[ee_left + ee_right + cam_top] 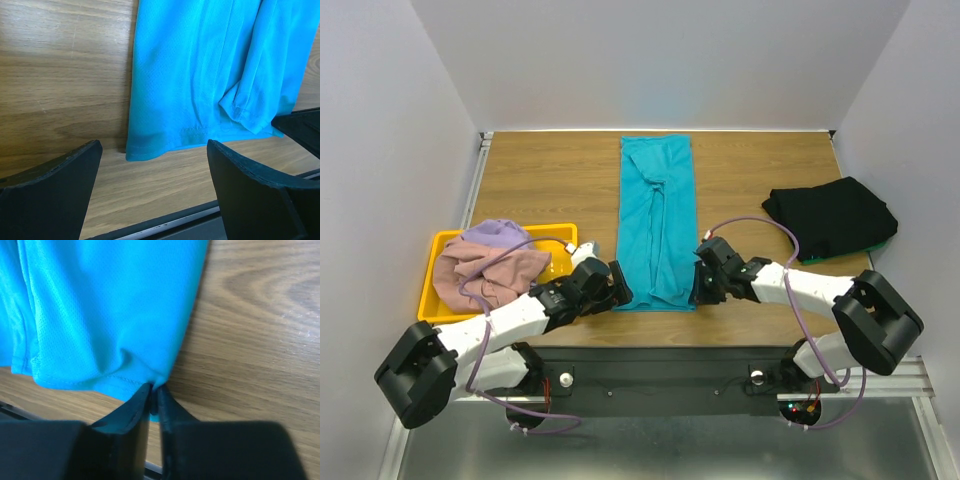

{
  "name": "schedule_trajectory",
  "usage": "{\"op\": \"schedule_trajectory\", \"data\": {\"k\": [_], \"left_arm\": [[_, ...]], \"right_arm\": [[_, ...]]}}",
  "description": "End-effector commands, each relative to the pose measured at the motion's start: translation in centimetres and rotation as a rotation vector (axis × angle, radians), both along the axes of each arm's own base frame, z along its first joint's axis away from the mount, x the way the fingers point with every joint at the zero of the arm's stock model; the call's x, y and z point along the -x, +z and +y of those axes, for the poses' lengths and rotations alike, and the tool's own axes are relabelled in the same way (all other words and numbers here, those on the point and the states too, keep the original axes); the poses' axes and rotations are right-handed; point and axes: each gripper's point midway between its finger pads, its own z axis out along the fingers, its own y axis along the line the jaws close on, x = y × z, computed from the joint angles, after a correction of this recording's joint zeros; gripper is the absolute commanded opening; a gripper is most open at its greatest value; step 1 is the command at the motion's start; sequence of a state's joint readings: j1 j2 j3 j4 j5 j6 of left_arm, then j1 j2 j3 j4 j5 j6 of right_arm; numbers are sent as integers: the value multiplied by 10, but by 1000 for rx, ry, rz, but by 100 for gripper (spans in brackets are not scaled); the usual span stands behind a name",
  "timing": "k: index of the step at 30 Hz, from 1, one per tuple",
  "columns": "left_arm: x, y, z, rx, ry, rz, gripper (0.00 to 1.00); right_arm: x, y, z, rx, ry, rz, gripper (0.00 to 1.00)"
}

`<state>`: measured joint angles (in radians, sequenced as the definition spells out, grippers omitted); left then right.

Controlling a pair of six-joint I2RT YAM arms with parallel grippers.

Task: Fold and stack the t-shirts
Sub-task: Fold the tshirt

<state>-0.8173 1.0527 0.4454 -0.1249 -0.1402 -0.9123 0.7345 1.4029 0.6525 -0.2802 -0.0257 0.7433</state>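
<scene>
- The teal t-shirt (657, 225) lies flat in the middle of the desk (550, 180). It is folded into a long strip that runs from the far edge down toward the arms
- Both of its long sides are folded in, and a sleeve edge lies on top close to the bottom hem
- The left tool (610, 287) sits just beside the near left corner of the teal t-shirt. Its two fingers (55, 190) are spread wide and hold nothing
- From the left wrist, that corner of the shirt lies flat on the wood, just ahead of the gap between the fingers
- The right tool (705, 285) is at the near right corner of the teal t-shirt. Its fingers are squeezed close together with the bottom hem pinched between them
- The cloth puckers a little where it is pinched
- The black t-shirt (830, 215) lies folded on the right side of the desk, well apart from the teal one
- A bit of a green t-shirt (882, 243) peeks out from under the black one
- The yellow tray (432, 290) sits on the left side of the desk, beside the left arm
- A pink t-shirt (485, 272) lies crumpled in the tray, and a lavender t-shirt (498, 234) is bunched up at its far side
</scene>
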Motion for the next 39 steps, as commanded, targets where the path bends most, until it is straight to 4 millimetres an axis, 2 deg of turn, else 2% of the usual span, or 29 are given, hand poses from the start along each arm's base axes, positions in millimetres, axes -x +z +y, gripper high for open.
{"op": "schedule_trajectory", "data": {"k": [1,3,7,10,14,19,21,22,25,27,31,34,39], "left_arm": [[4,-4,-4,26,-10,8,99],[7,-6,-6,30,-24,14,99],[14,-11,-9,20,-51,32,98],[23,-18,-11,12,-75,57,88],[33,-31,-8,-7,-80,97,64],[48,-36,-16,0,-126,131,55],[53,-37,-17,-3,-142,142,43],[54,-38,-16,-9,-136,144,31],[54,-40,-13,-15,-120,148,18],[50,-40,-12,-19,-96,138,0],[44,-30,-19,2,-95,120,0],[37,-14,-27,50,-95,76,0],[18,20,-37,102,-79,-36,0]], "right_arm": [[10,-9,-7,11,-20,18,12],[12,-4,-8,-7,-23,12,1],[23,-4,-13,-24,-19,20,1],[30,-8,-19,-24,-30,29,0],[31,-10,-21,-21,-39,35,0],[30,-9,-20,-19,-39,37,0],[30,-9,-19,-20,-35,38,0],[30,-9,-19,-20,-36,40,0],[30,-7,-18,-30,-30,32,0],[30,-4,-17,-36,-25,23,0],[33,4,-15,-68,8,5,0],[29,10,-15,-72,13,-29,0],[5,44,-7,-108,4,-150,0]]}}
